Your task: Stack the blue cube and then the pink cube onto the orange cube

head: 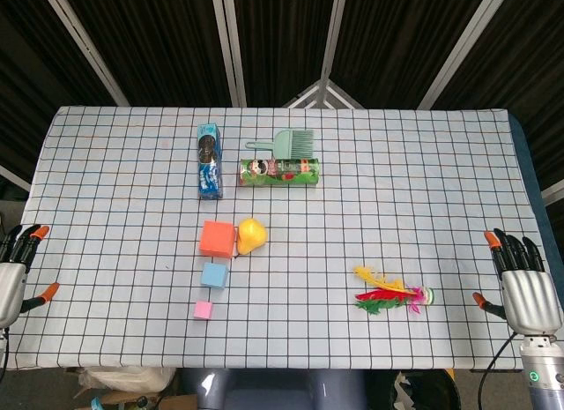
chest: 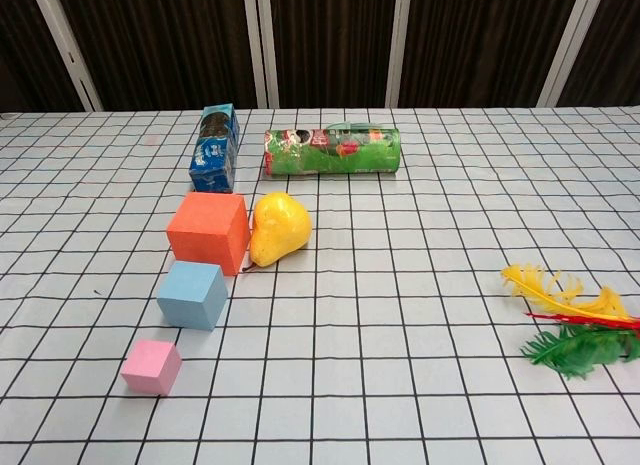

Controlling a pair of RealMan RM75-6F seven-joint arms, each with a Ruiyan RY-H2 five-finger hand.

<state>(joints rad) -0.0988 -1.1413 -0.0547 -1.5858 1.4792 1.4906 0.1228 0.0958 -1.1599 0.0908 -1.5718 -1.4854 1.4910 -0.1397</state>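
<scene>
**Three cubes in a line, both hands empty at the table's edges**

The orange cube sits left of centre in the head view, with the blue cube just below it and the pink cube lower still, all apart. A yellow pear touches the orange cube's right side. The left hand and right hand hover at the frame's side edges, fingers spread, grasping nothing.
</scene>
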